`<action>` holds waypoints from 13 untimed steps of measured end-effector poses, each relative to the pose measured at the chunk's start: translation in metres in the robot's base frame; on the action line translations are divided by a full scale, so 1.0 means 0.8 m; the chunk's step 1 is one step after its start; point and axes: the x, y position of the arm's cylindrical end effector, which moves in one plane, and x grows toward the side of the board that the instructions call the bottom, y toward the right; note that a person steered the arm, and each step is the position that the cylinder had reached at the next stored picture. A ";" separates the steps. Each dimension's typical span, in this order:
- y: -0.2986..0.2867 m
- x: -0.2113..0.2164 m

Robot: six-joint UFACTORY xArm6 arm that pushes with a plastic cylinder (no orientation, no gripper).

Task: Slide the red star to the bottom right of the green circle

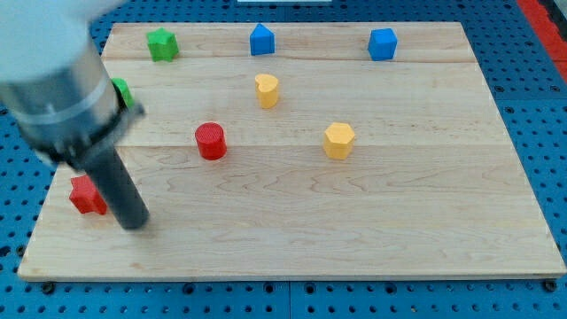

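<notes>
The red star (86, 195) lies near the board's left edge, low in the view. The green circle (121, 91) is above it at the left, mostly hidden behind the arm's grey body. My tip (135, 221) rests on the board just right of the red star and slightly below it, close to it or touching it. The dark rod slants up to the left from the tip, across the star's right side.
A red cylinder (211, 141) stands mid-left. A green star (162, 43), a blue triangle block (261, 40) and a blue cube (382, 43) line the top. A yellow heart-like block (267, 89) and a yellow hexagon (338, 140) sit in the middle. The wooden board (399, 230) lies on blue pegboard.
</notes>
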 end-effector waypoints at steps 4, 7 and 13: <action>-0.085 -0.008; -0.073 -0.114; 0.255 0.005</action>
